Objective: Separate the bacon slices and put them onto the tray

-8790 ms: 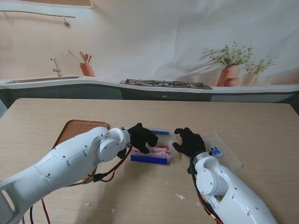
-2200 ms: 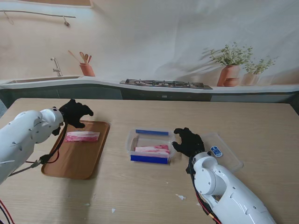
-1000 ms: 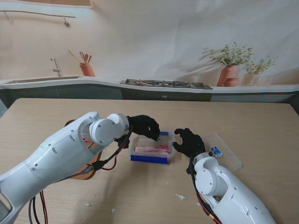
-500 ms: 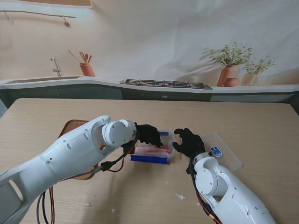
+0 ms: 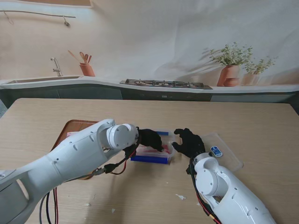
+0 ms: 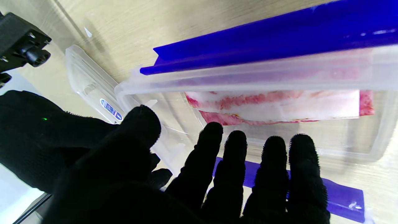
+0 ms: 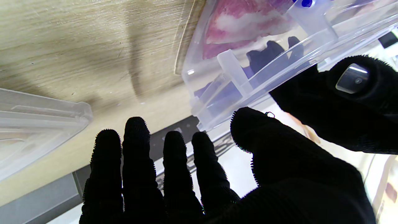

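Observation:
A clear plastic container [image 5: 148,159] with blue edges sits mid-table and holds pink bacon slices [image 5: 158,150]. My left hand [image 5: 152,139] reaches into it from the left with its fingers spread just above the bacon [image 6: 279,105], holding nothing. At the container's right end my right hand [image 5: 188,142] is open, thumb close to the corner of the container [image 7: 248,71]; whether it touches I cannot tell. The brown tray [image 5: 77,125] lies to the left, mostly hidden behind my left arm.
The container's clear lid [image 5: 225,153] lies flat on the table just right of my right hand. Small white scraps [image 5: 180,197] dot the table nearer to me. Beyond the table's far edge runs a counter with a sink and stove.
My left hand has swung from over the tray back to the container and moved further in toward the bacon. The right hand has not moved.

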